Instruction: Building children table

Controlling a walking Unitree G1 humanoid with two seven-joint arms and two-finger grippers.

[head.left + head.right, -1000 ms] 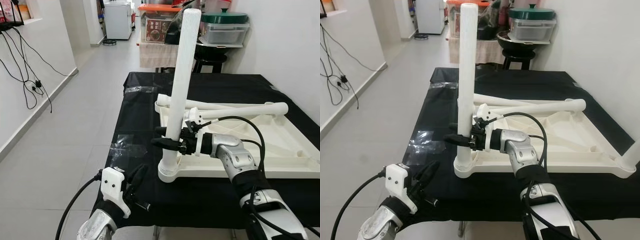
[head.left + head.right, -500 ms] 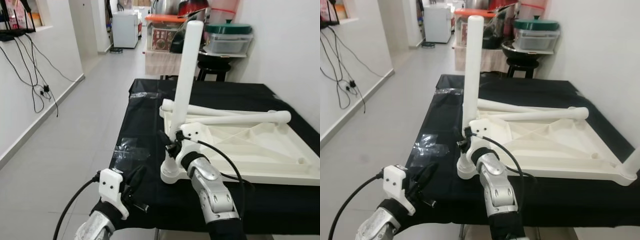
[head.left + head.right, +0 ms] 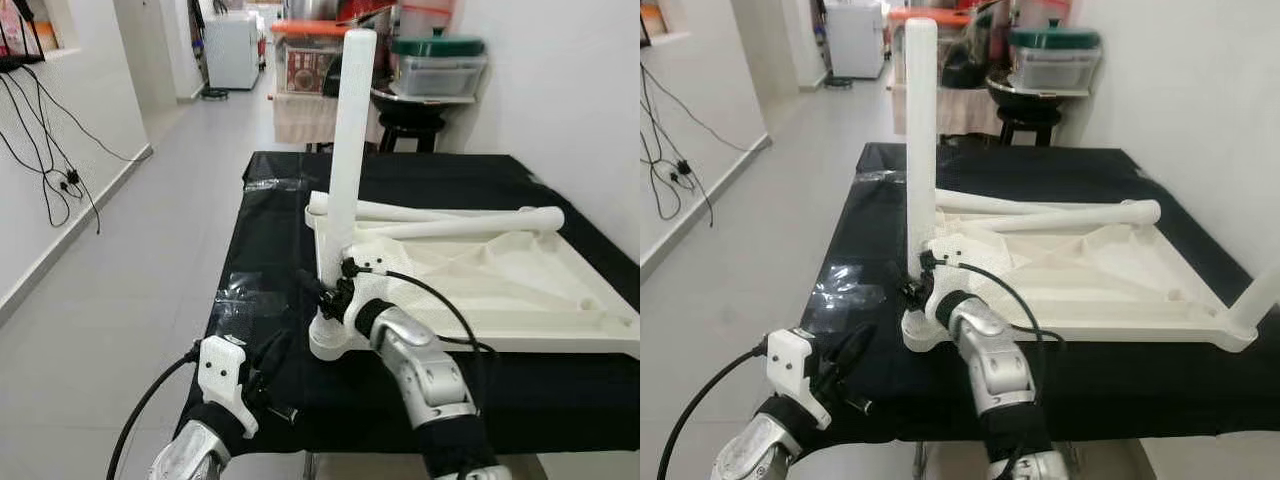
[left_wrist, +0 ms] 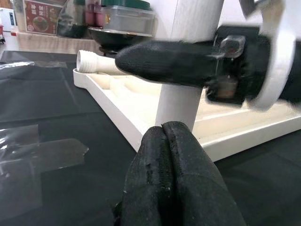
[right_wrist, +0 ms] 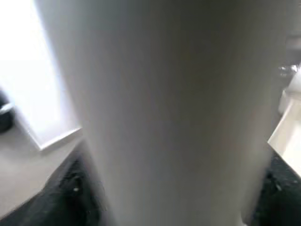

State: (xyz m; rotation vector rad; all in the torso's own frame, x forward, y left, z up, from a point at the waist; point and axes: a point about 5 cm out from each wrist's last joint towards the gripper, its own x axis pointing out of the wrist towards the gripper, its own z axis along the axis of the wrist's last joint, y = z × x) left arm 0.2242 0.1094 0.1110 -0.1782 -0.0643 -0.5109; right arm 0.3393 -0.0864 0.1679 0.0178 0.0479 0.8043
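The white leg (image 3: 345, 150) stands upright in the corner socket (image 3: 330, 340) of the upturned white tabletop (image 3: 520, 290), which lies on the black table (image 3: 260, 250). The right gripper (image 3: 322, 293) is clamped around the leg low down, just above the socket. The risk, I think, is a slanted push: the leg could jam or tip out. Two loose legs (image 3: 460, 222) lie across the tabletop. The left gripper (image 4: 164, 136) hovers near the table edge, its fingers pressed together on nothing.
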